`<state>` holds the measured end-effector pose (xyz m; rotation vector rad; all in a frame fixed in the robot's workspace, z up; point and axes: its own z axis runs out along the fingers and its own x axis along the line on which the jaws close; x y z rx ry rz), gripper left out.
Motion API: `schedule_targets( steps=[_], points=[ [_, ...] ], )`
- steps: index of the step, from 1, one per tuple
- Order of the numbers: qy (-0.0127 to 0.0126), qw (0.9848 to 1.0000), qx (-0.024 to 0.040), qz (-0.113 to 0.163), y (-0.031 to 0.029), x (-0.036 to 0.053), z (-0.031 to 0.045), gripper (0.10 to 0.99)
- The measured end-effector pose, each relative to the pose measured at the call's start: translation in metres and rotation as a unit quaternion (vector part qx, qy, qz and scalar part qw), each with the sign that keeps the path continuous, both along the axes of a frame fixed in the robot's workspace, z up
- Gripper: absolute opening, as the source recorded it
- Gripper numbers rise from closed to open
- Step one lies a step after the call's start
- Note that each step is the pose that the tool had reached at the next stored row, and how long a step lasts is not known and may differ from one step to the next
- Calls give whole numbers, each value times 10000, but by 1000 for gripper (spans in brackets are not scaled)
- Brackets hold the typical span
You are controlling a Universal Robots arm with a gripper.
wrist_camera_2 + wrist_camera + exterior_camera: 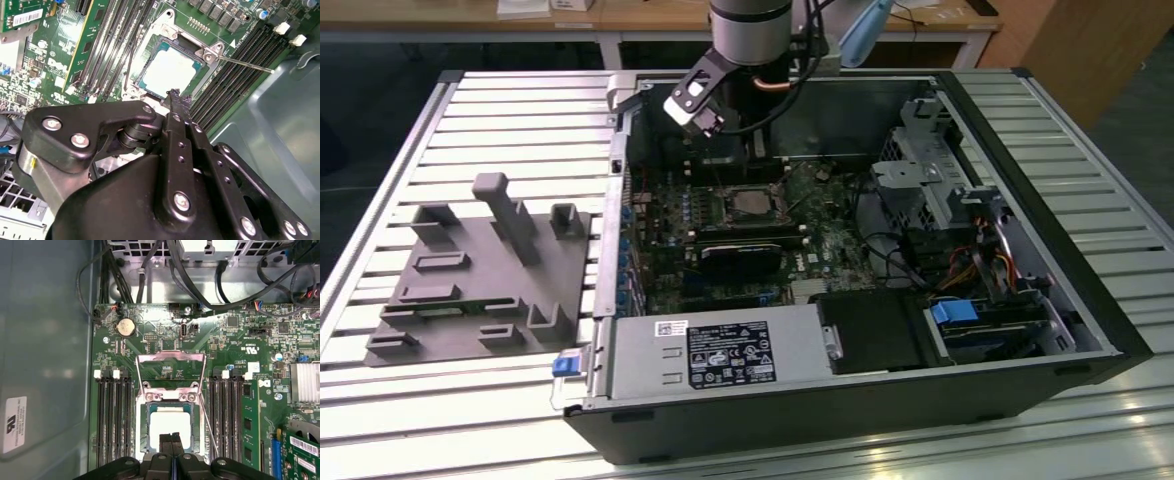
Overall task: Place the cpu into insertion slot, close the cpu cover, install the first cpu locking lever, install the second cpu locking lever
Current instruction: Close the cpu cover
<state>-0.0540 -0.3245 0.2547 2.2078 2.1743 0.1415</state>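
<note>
Silver-grey, the cpu (pixel 750 203) lies in the insertion slot (pixel 145 432), centre of the exterior view; our gripper (pixel 171 439), closed and empty, hovers above. We judge the open cpu cover (pixel 170 357) needs a square, gentle push.

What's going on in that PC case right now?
Inside the open computer case, the arm's hand, shut and empty, hangs just over the cpu, which already sits in the insertion slot. The cpu cover stands open at the slot's edge, and a thin locking lever is swung out beside it.
</note>
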Motion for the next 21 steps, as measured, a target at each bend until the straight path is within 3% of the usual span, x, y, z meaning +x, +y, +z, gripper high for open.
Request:
schedule_targets(
  steps=[8, 21],
  points=[
    [4, 10000, 1, 0, 0, 20, 50, 106],
    [72, 10000, 0, 0, -1, 303, 50, 106]
  ],
)
